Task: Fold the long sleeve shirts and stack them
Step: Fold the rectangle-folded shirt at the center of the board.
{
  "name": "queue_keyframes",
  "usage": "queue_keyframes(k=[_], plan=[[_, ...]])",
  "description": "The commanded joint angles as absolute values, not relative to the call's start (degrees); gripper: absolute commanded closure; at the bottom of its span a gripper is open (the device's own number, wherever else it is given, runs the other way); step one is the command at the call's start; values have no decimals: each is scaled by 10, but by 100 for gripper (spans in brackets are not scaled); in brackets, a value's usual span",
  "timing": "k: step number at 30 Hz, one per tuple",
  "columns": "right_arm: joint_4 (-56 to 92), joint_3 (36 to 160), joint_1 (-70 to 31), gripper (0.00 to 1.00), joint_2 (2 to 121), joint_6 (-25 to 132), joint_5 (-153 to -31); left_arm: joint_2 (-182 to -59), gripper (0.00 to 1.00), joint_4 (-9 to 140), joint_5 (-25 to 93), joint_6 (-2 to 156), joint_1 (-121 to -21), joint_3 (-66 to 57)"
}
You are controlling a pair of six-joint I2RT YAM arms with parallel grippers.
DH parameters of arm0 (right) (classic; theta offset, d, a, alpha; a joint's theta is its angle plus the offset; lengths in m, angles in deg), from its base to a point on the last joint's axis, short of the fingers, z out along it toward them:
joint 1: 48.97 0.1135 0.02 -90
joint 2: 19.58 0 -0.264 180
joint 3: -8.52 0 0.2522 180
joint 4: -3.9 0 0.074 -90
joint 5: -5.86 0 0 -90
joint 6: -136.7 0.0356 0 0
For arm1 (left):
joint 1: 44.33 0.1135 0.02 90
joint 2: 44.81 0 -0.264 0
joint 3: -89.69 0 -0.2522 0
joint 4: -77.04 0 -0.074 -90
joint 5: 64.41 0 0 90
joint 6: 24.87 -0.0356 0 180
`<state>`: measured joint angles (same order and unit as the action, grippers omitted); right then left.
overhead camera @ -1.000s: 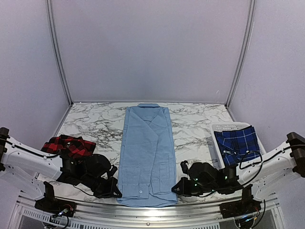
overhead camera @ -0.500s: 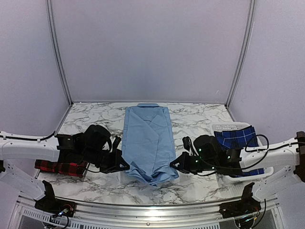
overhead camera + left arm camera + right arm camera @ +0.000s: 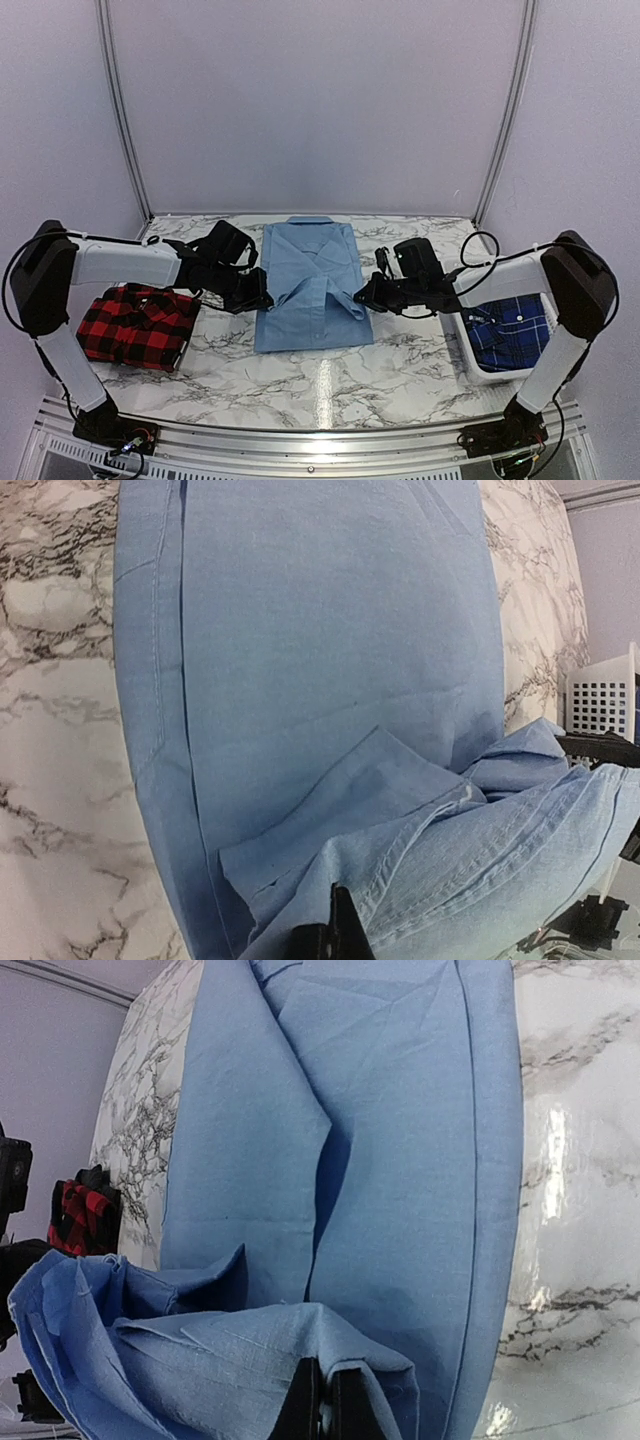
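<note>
One big marble table (image 3: 400, 365) holds everything. Most of its middle is taken by the light blue shirt (image 3: 310, 260), which lies flat with its collar at the far side. Its bottom edge is lifted up over the shirt's middle, so I think the step is folding the bottom half up to the collar.

The left gripper (image 3: 258, 297) is pinched tight on the left corner of that edge. The right gripper (image 3: 362, 296) is pinched tight on the right corner. To do it well, both should go toward the collar together and at the same height, so the fold comes out straight. Then they should lay the edge down flat before letting go.

A white basket (image 3: 465, 345) sits on the right, with the dark blue plaid shirt (image 3: 512, 330) inside it. The red check shirt (image 3: 135, 325) is in no basket. It lies folded on the table at the left.
</note>
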<state>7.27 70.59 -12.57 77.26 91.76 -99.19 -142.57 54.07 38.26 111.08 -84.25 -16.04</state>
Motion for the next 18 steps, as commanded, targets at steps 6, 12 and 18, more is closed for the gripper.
queue_keyframes(k=[6, 12, 18], plan=[[56, 758, -155, 100, 809, 867, -1002, -1485, 100, 542, 348, 1087, -819, -90], [49, 763, -157, 100, 827, 868, -1004, -1482, 100, 551, 331, 1084, -806, -87], [47, 766, -162, 100, 825, 873, -993, -1502, 100, 556, 345, 1076, -802, -76]])
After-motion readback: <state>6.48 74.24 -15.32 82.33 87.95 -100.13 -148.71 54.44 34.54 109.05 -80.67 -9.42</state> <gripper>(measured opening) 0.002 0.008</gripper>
